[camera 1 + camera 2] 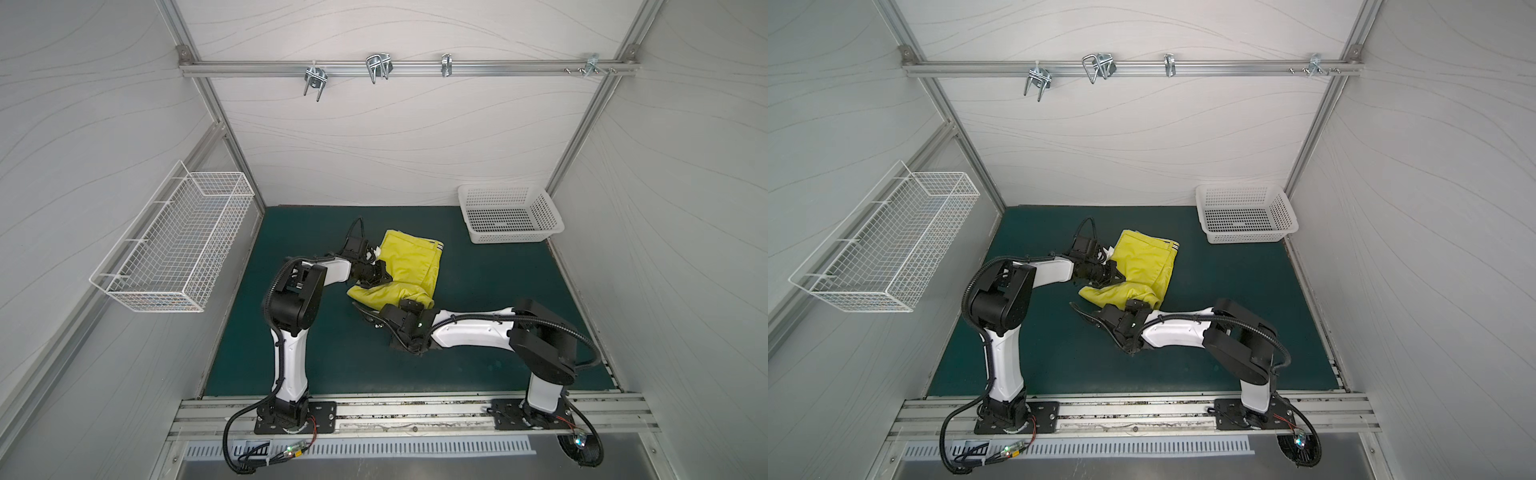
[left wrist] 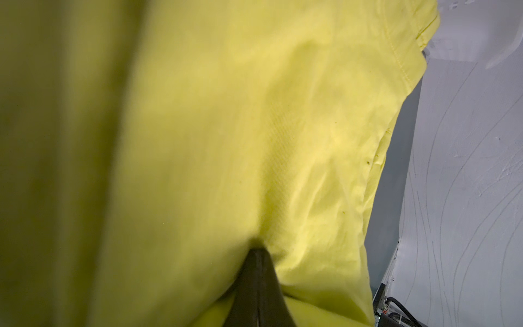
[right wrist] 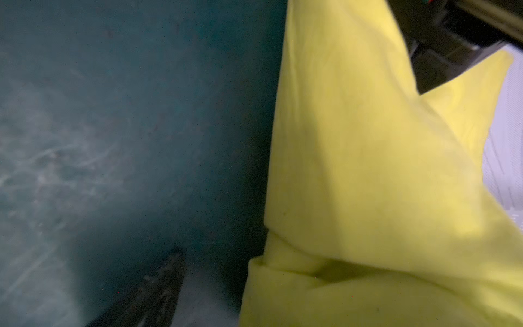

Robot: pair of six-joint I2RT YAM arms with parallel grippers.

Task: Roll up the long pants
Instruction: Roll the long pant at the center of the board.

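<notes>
The long pants (image 1: 409, 266) lie bunched near the middle of the frame in both top views, on the dark green mat (image 1: 478, 340). They are folded short, with the striped waistband (image 1: 439, 248) at their upper right corner and a loose roll of yellow cloth along their lower edge. The left gripper (image 1: 388, 279) reaches in from the left of the heap. Its wrist camera shows the black fingertips (image 2: 254, 271) clenched together with the cloth puckering at their point, so it has hold of the pants. The right gripper (image 1: 413, 303) noses into the roll from below. In its wrist view one finger (image 3: 164, 277) lies on bare mat, clear of the cloth, and the other is hidden under yellow. Its jaws are spread wide and grasp nothing that I can see. A white plastic basket (image 1: 511, 237) stands well apart at the upper right.
</notes>
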